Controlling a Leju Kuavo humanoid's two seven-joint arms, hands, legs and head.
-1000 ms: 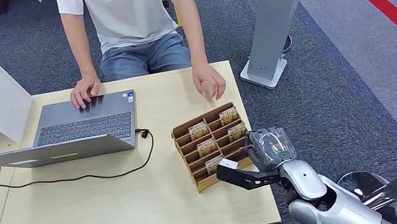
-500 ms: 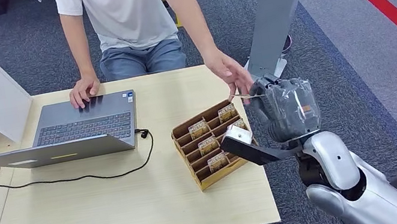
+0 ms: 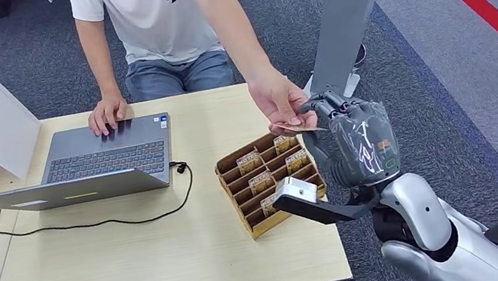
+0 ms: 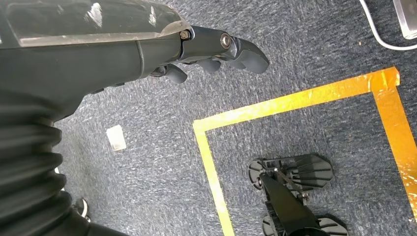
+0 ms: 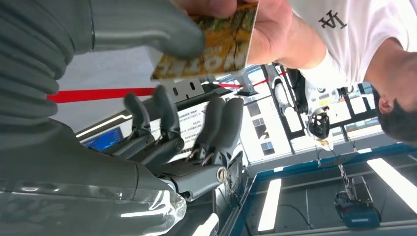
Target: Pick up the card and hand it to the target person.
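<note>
The card (image 3: 299,127) is at the thumb of the raised, opened right hand (image 3: 353,140), beyond the counter (image 3: 137,266) edge, and is already pinched at its far end by the person's hand (image 3: 278,101).

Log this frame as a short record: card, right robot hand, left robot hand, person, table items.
card: at the right robot hand's thumb, pinched by the person's hand
right robot hand: raised beside the table edge, opened, letting go of the card
left robot hand: hangs over carpet, holds nothing
person's hand: reaching in, gripping the card
table: laptop, card rack
</note>
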